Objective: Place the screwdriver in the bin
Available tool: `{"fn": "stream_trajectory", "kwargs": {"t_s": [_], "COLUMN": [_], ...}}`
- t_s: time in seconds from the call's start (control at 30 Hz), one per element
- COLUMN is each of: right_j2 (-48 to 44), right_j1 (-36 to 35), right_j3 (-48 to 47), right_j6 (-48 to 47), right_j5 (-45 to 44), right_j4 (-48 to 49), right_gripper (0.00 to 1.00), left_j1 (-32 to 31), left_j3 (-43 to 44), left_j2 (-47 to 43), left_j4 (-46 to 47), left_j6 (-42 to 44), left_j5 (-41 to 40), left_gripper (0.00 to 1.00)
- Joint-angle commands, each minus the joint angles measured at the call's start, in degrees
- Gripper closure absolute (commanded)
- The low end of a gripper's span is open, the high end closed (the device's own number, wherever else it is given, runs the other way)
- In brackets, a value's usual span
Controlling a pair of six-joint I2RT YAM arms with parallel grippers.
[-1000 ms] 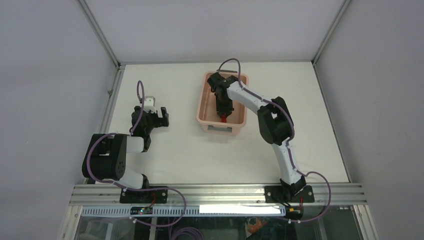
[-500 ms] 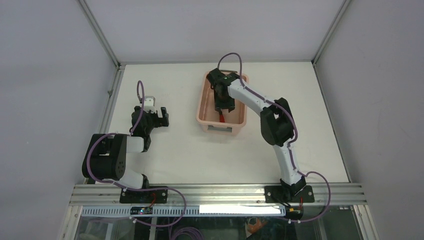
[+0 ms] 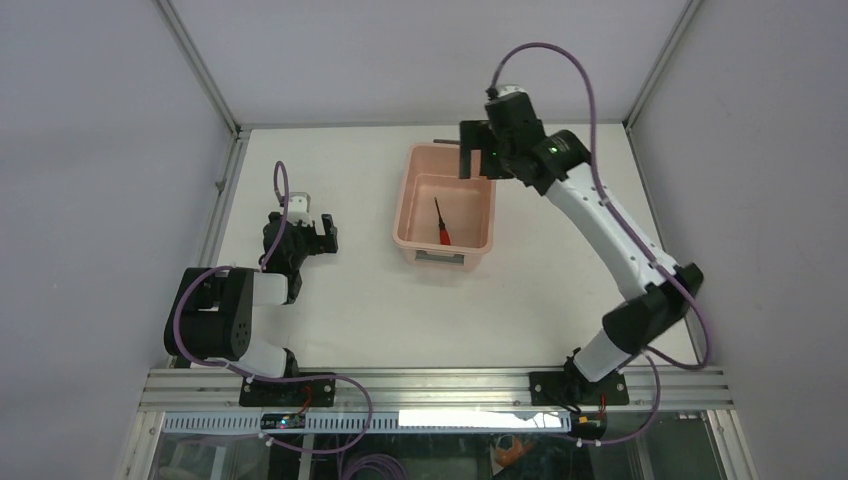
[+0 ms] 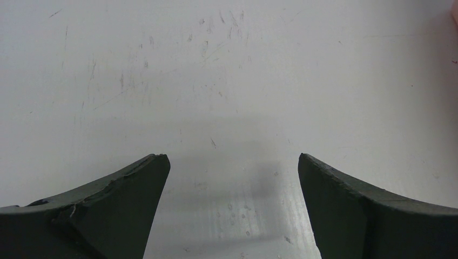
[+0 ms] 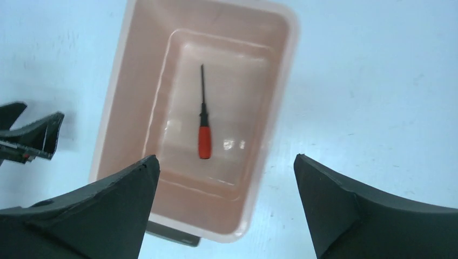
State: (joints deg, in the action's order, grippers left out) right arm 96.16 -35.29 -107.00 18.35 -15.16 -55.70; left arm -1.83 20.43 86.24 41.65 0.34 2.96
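Note:
The screwdriver [image 3: 441,222], with a red handle and a thin black shaft, lies flat on the floor of the pale pink bin [image 3: 405,205], nothing touching it. In the right wrist view the screwdriver [image 5: 204,141] lies lengthwise in the bin [image 5: 237,97], handle towards the camera. My right gripper [image 3: 480,160] hangs open and empty high above the bin's far right corner; in its own view the right gripper [image 5: 226,157] has its jaws spread wide. My left gripper [image 3: 327,235] rests open over bare table left of the bin, and the left gripper [image 4: 231,156] holds nothing.
The bin has a dark grey handle [image 3: 440,258] at its near short end. White walls and metal frame rails [image 3: 220,190] enclose the table. The right arm [image 3: 620,250] arches over the table's right side.
My right gripper opened and let go of the screwdriver, which now lies in the bin. The right arm then rose out of the bin, up and back to the far right. The left arm has not moved.

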Motion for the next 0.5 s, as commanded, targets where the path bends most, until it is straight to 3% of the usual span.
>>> {"fn": "stream_trajectory", "kwargs": {"t_s": [0.0,0.23,0.47], "right_j2": [-12.25,-28.70,-35.45], "right_j1": [8.15,21.50,23.33], "right_j3": [13.60,43.23,61.94], "right_j6": [-2.90,-1.94,1.32], "right_j5": [1.19,5.03,3.45], "right_j4": [8.14,25.33,36.63], "right_gripper": [0.01,0.01,0.01], "left_j1": [-0.17,-0.15,-0.20], "left_j3": [1.51,1.50,1.53], "left_j2": [0.07,0.14,0.05], "left_j4": [4.47,4.50,4.41], "left_j6": [-1.04,-1.06,-1.04], "left_j5": [-0.35,-0.38,-0.37], "left_gripper": [0.01,0.01,0.01]}}
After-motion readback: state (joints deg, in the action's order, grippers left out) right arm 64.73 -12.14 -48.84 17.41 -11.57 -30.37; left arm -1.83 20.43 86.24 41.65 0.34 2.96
